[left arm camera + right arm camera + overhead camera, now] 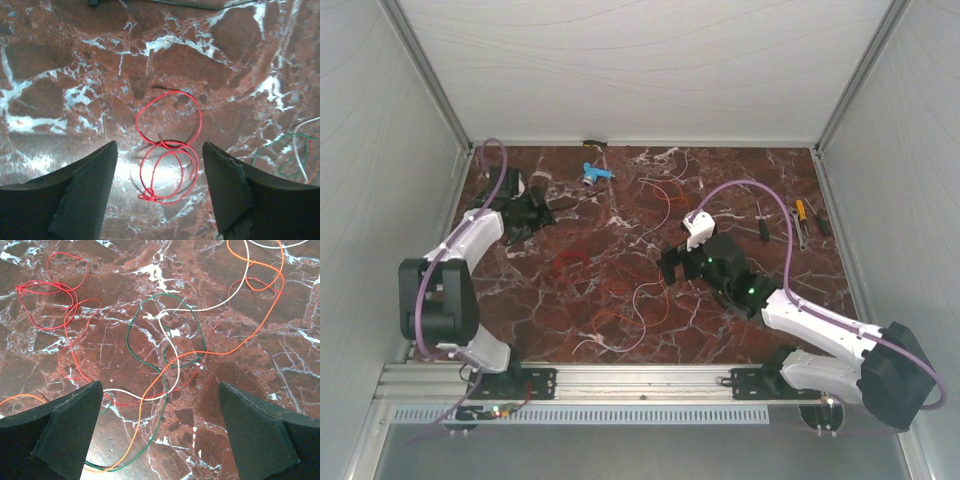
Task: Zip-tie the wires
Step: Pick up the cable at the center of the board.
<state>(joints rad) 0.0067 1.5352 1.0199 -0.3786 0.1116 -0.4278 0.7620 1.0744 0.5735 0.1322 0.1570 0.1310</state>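
Note:
The wires lie loose on the red marble table point(740, 170): a red coil point(570, 262) left of centre, and white and orange strands point(642, 300) toward the front. My left gripper point(542, 215) is open and empty at the back left. In its wrist view the red coil point(167, 150) lies on the table between and just beyond the open fingers point(90, 185). My right gripper point(670, 268) is open and empty above the tangle. Its wrist view shows orange point(240, 342), white point(172, 360), green point(135, 340) and red point(47, 305) strands crossing below the spread fingers point(70, 425).
A small blue-and-white plastic piece point(597, 173) lies at the back. Hand tools point(801, 222) and a dark item point(762, 226) lie at the right. White enclosure walls point(380, 150) close in the table on three sides. An aluminium rail point(620, 380) runs along the front.

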